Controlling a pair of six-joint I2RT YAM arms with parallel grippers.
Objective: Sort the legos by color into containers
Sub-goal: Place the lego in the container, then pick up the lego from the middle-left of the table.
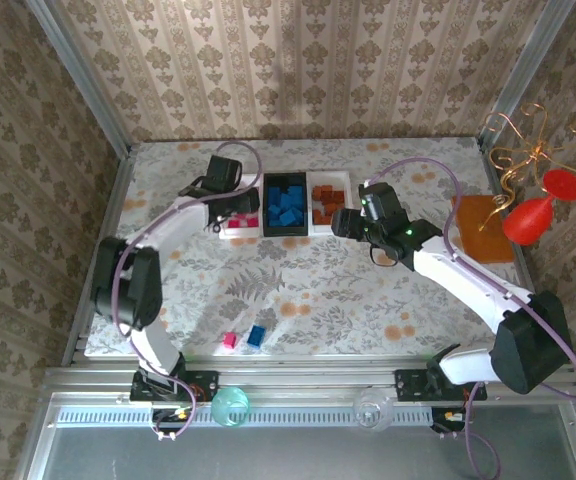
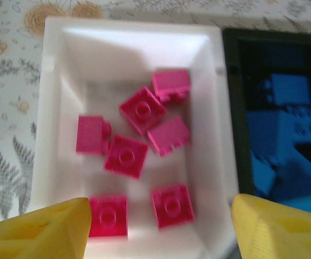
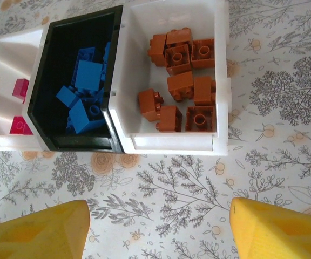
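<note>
Nearest, small pink plastic brick (image 1: pixel 230 340) and small blue plastic brick (image 1: pixel 256 335) loose on floral table (image 1: pixel 368 290); right gripper (image 3: pixel 161 226) fingers apart, empty, short of joined trays (image 3: pixel 166 143); left gripper (image 2: pixel 161 226) apart, empty, over white rectangular tray (image 2: pixel 53 108) of pink bricks (image 2: pixel 142 108).

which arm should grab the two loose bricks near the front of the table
Left, probably. The pink brick and blue brick lie nearer the left arm's base, and the left gripper is open above the pink-brick tray. The right gripper, also open, sits farther across by the orange-brick tray.
</note>
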